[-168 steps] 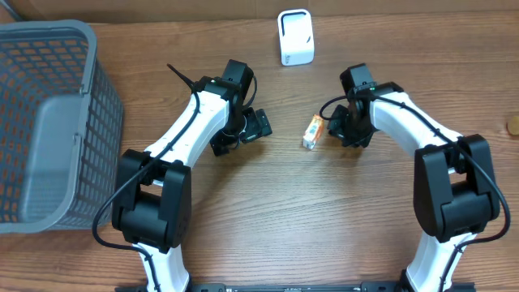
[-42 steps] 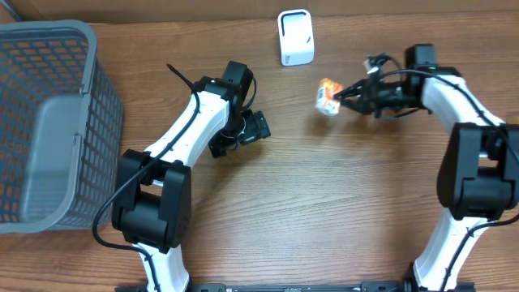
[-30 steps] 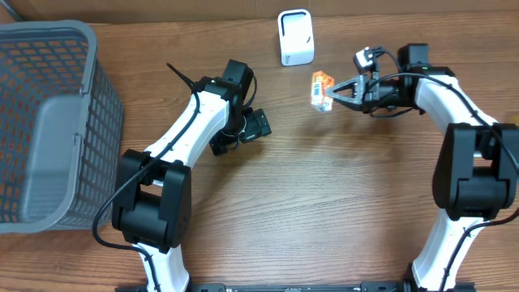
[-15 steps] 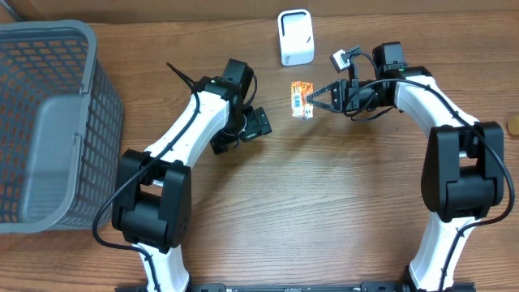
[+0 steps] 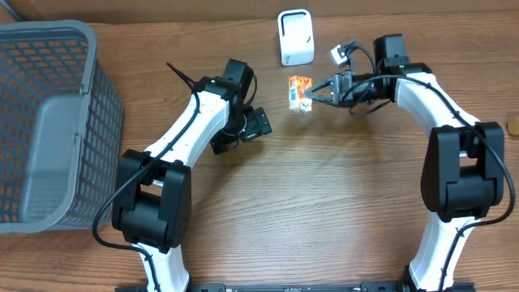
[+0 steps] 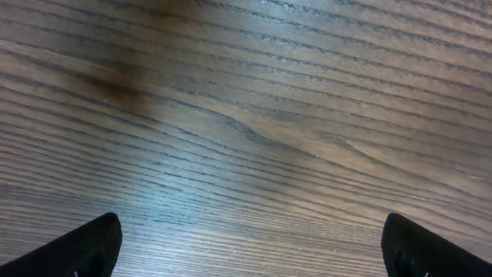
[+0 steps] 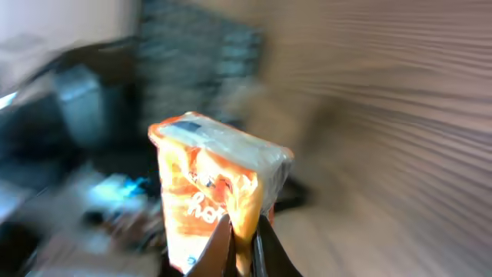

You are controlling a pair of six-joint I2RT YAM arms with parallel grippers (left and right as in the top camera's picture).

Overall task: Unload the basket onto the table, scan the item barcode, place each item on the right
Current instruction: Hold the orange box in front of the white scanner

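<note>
The item is a small orange and white packet (image 5: 300,92), held in the air just below the white scanner (image 5: 295,36) at the back of the table. My right gripper (image 5: 315,96) is shut on the packet's edge, reaching leftward. In the right wrist view the packet (image 7: 219,188) fills the centre, its crimped edge pinched between the two fingertips (image 7: 217,250); the background is blurred. My left gripper (image 5: 242,132) hangs open low over bare wood left of centre. Its two dark fingertips (image 6: 84,246) stand far apart with nothing between them.
A grey mesh basket (image 5: 49,122) stands at the left edge of the table. A cardboard wall runs along the back behind the scanner. A small brown object (image 5: 513,125) lies at the far right edge.
My right arm picked the packet up from the table, lifted it and carried it left toward the scanner, turning it; over the last half second it rose slightly. The left arm has not moved.
</note>
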